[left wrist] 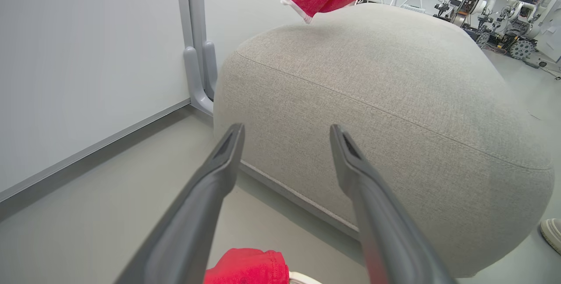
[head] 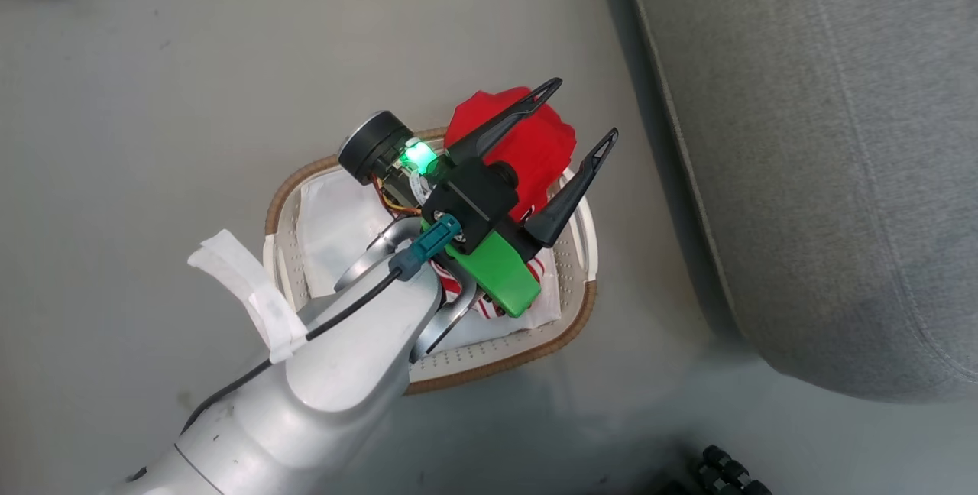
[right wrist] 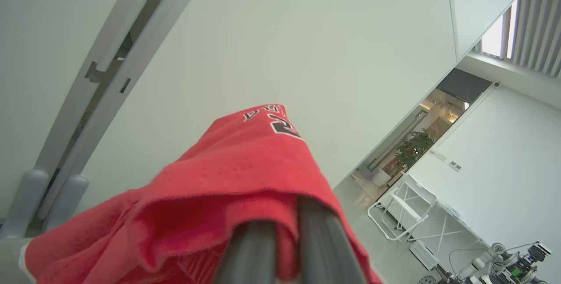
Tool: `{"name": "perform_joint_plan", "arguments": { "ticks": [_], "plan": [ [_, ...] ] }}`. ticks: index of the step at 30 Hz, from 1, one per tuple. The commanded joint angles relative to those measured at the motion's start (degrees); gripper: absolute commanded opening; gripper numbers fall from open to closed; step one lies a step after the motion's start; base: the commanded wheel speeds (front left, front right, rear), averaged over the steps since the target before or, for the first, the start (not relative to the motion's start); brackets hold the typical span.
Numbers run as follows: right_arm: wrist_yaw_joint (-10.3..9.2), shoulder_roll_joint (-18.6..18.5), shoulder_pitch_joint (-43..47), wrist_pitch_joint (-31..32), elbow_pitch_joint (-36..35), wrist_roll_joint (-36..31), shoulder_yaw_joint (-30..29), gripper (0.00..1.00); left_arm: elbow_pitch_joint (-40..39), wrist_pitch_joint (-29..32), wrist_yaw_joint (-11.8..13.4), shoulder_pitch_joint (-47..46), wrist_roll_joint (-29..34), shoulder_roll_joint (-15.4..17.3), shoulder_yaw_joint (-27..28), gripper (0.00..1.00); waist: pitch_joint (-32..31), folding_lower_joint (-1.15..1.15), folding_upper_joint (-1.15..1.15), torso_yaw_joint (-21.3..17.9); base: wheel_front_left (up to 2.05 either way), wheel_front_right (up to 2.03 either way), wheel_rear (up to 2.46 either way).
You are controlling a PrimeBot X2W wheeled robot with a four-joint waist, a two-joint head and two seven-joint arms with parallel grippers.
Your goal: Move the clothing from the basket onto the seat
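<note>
Clothing (right wrist: 245, 174) hangs clamped in your tightly closed right gripper (right wrist: 287, 216) above the grey seat (left wrist: 372, 100), while another red garment (head: 542, 151) sits in the basket (head: 474, 354) under your empty left gripper (head: 582, 107), fingers spread wide.

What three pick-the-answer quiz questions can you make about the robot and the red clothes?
1. Where does the basket stand?
A. on a table
B. on the floor beside the seat
C. on top of the seat

2. What colour is the clothing in the basket?
A. red
B. blue
C. yellow

3. How do the left gripper's jaws stand?
A. shut on cloth
B. shut on nothing
C. wide open

Answers:
1 B: the head view shows it on the grey floor next to the seat.
2 A: bright red cloth lies inside it.
3 C: its two fingers stand far apart above the clothing.
</note>
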Motion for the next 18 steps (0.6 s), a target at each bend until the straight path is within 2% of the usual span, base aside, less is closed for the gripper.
{"name": "perform_joint_plan", "arguments": {
  "ticks": [1,7,15,17,18],
  "plan": [
    [-0.08,0.05,-0.61,0.54,2.30,-0.68,-0.88,0.00,-0.51,0.03,0.34,-1.27,0.63,-0.06,0.19,1.00,6.93,-0.01,0.00,4.88,0.00,0.00,0.00],
    [-0.08,4.22,3.03,-0.36,11.35,-4.90,-9.03,0.00,-1.21,0.03,0.58,-1.34,2.11,0.54,-0.58,1.00,10.82,-0.01,0.00,5.71,0.00,0.00,0.00],
    [-0.08,9.30,7.02,-2.52,16.26,-12.05,-13.40,0.00,-1.03,0.08,1.53,-0.44,2.62,2.17,-0.71,1.00,11.29,-0.01,0.00,3.69,0.00,0.00,0.00],
    [-0.08,10.13,7.32,-2.86,16.47,-12.56,-14.24,0.16,-0.72,0.35,1.73,-0.50,2.63,2.48,-0.73,1.00,10.95,-0.01,0.00,2.91,0.00,0.00,0.00],
    [-0.08,10.58,7.27,-2.87,16.61,-12.35,-14.71,0.31,-0.63,0.19,1.90,-0.65,2.65,2.65,-0.64,1.00,10.78,-0.01,0.00,2.57,0.00,0.00,0.00]
  ]
}}
